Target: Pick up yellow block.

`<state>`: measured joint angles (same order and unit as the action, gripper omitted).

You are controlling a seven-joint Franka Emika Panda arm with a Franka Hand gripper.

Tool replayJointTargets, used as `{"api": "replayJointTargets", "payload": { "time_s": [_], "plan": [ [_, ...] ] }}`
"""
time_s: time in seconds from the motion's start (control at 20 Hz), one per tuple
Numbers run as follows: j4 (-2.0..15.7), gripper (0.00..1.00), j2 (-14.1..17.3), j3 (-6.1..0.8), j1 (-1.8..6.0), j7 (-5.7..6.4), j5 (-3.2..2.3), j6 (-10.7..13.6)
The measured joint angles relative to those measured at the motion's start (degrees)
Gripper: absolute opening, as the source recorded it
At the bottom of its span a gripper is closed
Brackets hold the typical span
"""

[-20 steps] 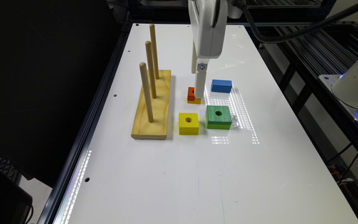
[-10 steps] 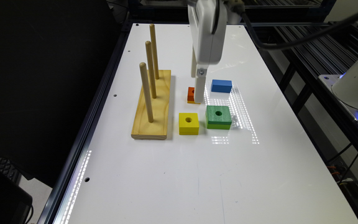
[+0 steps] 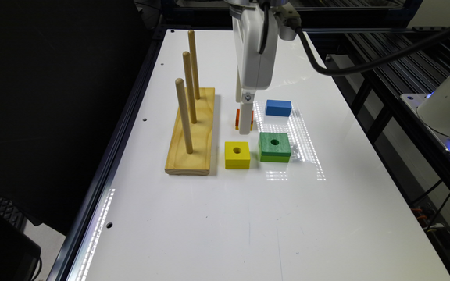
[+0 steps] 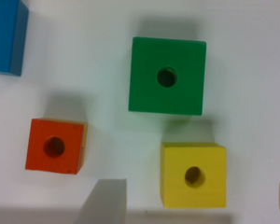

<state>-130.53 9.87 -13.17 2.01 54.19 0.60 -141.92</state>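
The exterior view is looking down the tabletop point(image 3: 217, 218) from above; the wrist view is facing straight down, close — both are sharing the green block point(image 3: 274, 146) point(image 4: 167, 76) and its neighbours.

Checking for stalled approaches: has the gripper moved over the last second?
Yes, slightly. In the exterior view the gripper has edged toward that view's left, across the orange block, and sits a little lower relative to it.

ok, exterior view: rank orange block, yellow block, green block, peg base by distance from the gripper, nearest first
1. orange block, right behind the gripper tip.
2. yellow block and green block, both nearer the camera; too close to call.
3. peg base, toward the exterior view's left.
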Motion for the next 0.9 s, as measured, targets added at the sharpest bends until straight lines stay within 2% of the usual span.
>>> {"api": "replayJointTargets", "payload": {
  "time_s": [0.2, 0.4, 0.65, 0.8, 0.9],
  "plan": [
    [1.56, 1.00, 1.23, -0.33, -0.21, 0.54, -0.14, 0.01],
    [3.12, 1.00, 2.81, -0.61, -0.35, 1.78, -1.22, 0.03],
    [3.38, 1.00, 3.93, -0.61, -0.42, 2.06, -1.60, -0.28],
    [3.60, 1.00, 5.38, -0.56, -0.41, 2.28, -2.08, -1.21],
    [3.75, 1.00, 5.62, -0.56, -0.41, 2.29, -2.14, -1.23]
  ]
}}
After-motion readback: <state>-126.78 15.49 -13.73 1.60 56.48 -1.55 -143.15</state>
